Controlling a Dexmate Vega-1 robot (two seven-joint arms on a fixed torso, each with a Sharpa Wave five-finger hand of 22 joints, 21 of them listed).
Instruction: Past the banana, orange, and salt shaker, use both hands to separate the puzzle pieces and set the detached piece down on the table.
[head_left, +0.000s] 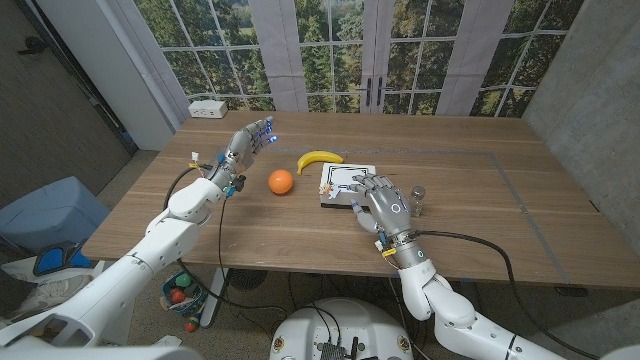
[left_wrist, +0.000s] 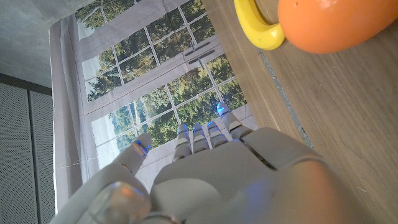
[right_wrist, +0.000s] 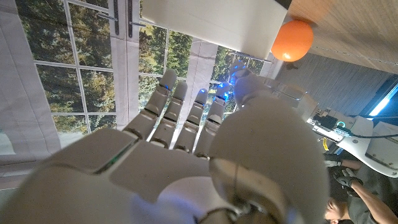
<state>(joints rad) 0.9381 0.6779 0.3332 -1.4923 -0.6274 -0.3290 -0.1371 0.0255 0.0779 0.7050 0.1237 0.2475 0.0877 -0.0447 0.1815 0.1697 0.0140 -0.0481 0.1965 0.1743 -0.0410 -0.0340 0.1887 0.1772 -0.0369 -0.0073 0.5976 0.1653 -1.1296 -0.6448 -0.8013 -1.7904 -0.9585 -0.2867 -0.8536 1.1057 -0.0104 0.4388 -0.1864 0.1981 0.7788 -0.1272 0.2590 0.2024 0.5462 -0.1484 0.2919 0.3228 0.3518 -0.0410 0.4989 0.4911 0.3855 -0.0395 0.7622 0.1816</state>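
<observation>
The white puzzle board (head_left: 340, 180) with dark lines lies mid-table, in front of the yellow banana (head_left: 320, 158) and between the orange (head_left: 281, 181) and the small salt shaker (head_left: 418, 200). My right hand (head_left: 381, 207) is at the board's near right corner, fingers stretched out over its edge and holding nothing. In the right wrist view that hand (right_wrist: 186, 155) reaches toward the white board (right_wrist: 211, 18), with the orange (right_wrist: 292, 40) beyond. My left hand (head_left: 250, 140) hovers left of the banana, fingers spread. The left wrist view shows this hand (left_wrist: 217, 180), the orange (left_wrist: 329, 25) and the banana (left_wrist: 258, 28).
A white power box (head_left: 210, 108) sits at the table's back left corner. A blue bin (head_left: 50, 215) stands on the floor to the left. Thin tape lines (head_left: 520, 195) cross the table's right half. Windows run behind the far edge.
</observation>
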